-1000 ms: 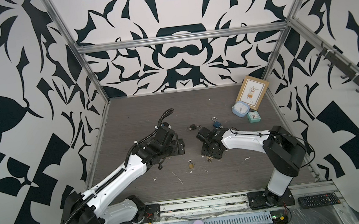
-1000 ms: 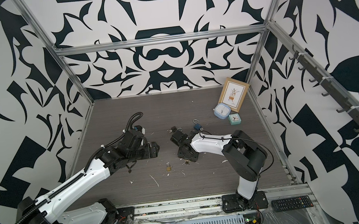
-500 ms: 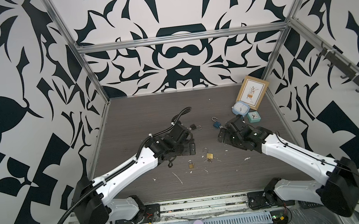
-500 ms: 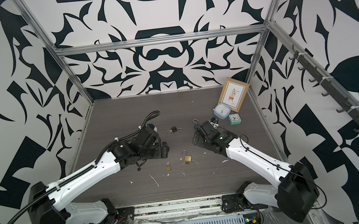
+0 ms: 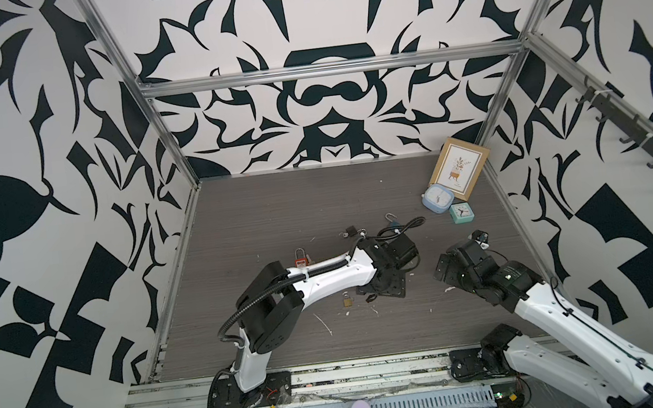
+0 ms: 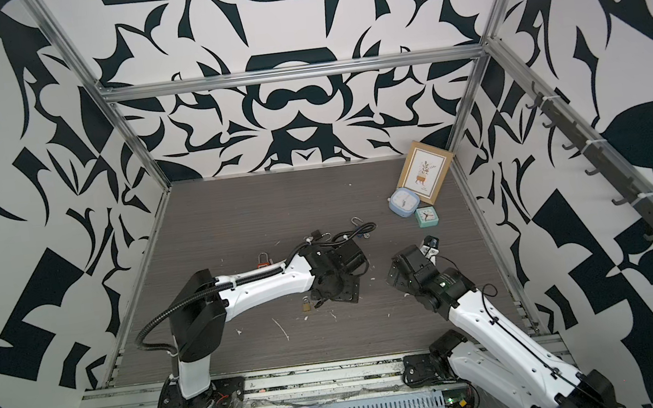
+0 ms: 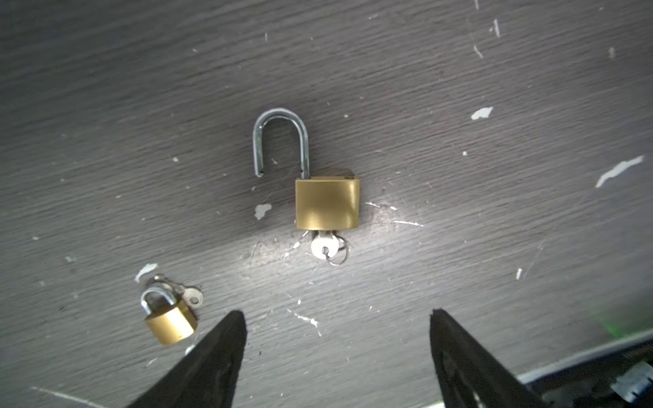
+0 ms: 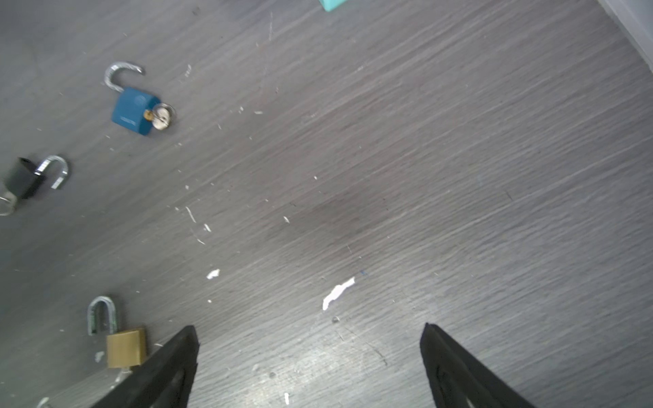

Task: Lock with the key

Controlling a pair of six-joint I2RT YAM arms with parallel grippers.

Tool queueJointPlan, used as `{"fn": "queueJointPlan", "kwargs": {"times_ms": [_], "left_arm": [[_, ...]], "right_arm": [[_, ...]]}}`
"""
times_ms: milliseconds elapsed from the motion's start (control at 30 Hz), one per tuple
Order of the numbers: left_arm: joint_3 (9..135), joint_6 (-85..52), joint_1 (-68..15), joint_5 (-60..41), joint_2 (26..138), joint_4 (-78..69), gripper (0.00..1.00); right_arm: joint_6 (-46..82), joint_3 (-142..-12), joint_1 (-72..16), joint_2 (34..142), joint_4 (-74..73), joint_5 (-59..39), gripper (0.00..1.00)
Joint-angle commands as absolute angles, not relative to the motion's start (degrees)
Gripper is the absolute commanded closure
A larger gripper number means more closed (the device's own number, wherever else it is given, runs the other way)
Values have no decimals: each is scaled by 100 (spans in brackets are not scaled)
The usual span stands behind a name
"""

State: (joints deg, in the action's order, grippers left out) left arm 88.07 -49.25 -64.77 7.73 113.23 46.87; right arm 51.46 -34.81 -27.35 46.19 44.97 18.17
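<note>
Padlock (image 7: 327, 203), brass, boxy, brushed, flat on grey woodgrain table (image 7: 494, 88); steel shackle (image 7: 304, 148) swung open, silver key (image 7: 323, 246) in base. Left gripper (image 7: 337, 318) near key end, jaws apart, empty. Right gripper (image 8: 309, 330) spread wide, empty. Both top views: it sits hidden under left arm (image 5: 325, 280).

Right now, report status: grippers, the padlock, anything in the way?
Both open, empty: left gripper over the brass padlock, right gripper off to the side. Padlock flat, shackle open, key inserted. A smaller padlock lies nearby, apart.
</note>
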Motion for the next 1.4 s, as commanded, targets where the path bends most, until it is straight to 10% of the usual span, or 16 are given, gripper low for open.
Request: {"fn": "queueJointPlan", "kwargs": {"times_ms": [0,1367], "left_arm": [[9119,-5118,-6472,1035,11544,5302,19],[9747,-4799,-6328,1108,12725,5217,39]], "right_arm": [[5052,-3449,-2711,4570,4592,1865,0],[4747,-3489,-2665,4428,4456,2087,0]]}}
